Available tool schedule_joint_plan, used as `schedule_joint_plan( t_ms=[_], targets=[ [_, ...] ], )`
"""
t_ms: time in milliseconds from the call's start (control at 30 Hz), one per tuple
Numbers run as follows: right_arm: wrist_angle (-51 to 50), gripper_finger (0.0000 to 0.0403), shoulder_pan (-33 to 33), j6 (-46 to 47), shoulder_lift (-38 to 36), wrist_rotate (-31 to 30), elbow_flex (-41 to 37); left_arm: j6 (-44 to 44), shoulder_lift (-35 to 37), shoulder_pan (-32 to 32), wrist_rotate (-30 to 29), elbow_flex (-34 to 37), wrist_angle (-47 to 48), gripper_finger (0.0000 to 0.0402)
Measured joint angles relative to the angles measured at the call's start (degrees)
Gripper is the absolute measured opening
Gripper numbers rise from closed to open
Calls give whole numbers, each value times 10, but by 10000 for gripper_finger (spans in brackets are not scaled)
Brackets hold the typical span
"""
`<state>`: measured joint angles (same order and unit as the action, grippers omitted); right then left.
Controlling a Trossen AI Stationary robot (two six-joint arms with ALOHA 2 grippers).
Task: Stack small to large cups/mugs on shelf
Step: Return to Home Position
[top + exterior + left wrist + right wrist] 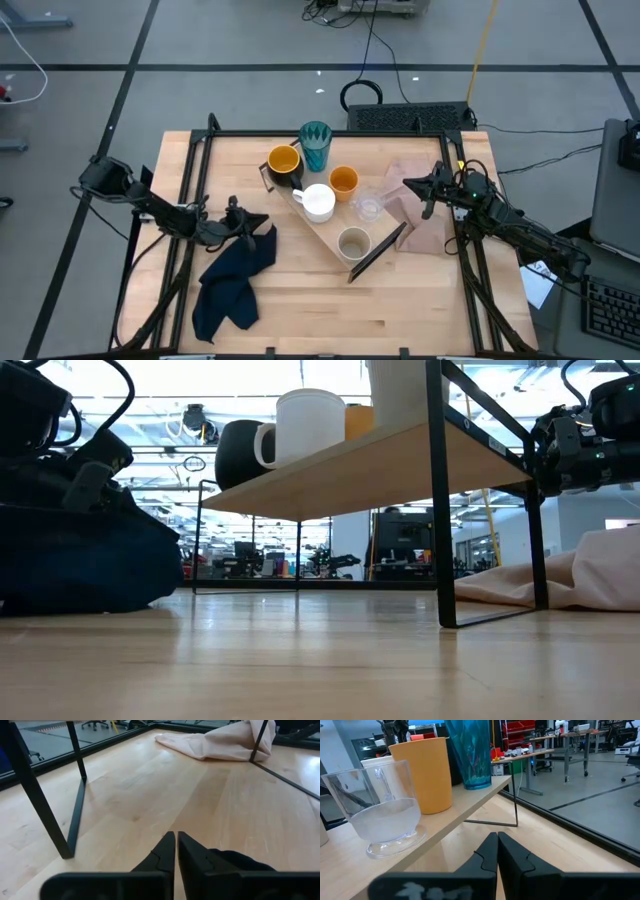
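The light-wood shelf [334, 224] runs slantwise across the table's middle. Standing on it on their bases are a teal tumbler [315, 145], a black mug with a yellow-orange inside [284, 161], a white mug [319, 202], a small orange cup [343, 180], a small clear cup [369, 208] and a beige-grey cup [353, 243]. My left gripper [176, 836] is shut, low over the far corner of a navy cloth [235, 280], left of the shelf. My right gripper [497, 836] is shut and level to the right of the shelf, facing the clear cup [382, 805] and touching nothing. My left gripper lies level over the navy cloth's far corner [240, 862], which shows beside and under one finger. Nothing is seen between the fingers, and I cannot tell whether they touch the cloth.
A pinkish-beige cloth [420, 215] lies bunched at the shelf's right end, under my right arm. A black frame [190, 200] edges the table. Bare wood stretches along the near side [340, 320].
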<state>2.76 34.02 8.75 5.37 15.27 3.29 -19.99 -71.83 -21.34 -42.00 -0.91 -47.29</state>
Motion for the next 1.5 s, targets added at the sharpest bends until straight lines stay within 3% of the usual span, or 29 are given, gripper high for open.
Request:
schedule_joint_plan(
  t_ms=[200,333,400,567,733,1133,1367,1500],
  targets=[
    [0,0,0,0,0,0,0,1,11,0,1,0,7,37],
    [0,0,0,0,0,0,0,-15,105,0,8,1,94,41],
    [0,0,0,0,0,0,0,-11,170,0,53,3,182,42],
    [2,0,0,0,0,0,0,-22,325,4,258,3,349,42],
    [4,0,0,0,0,0,0,-45,430,35,298,3,438,42],
    [18,0,0,0,3,2,0,53,638,180,368,2,460,42],
    [21,0,0,0,3,2,0,141,718,231,401,2,467,42],
    [25,0,0,0,3,1,0,164,717,228,403,2,468,42]
  ],
)
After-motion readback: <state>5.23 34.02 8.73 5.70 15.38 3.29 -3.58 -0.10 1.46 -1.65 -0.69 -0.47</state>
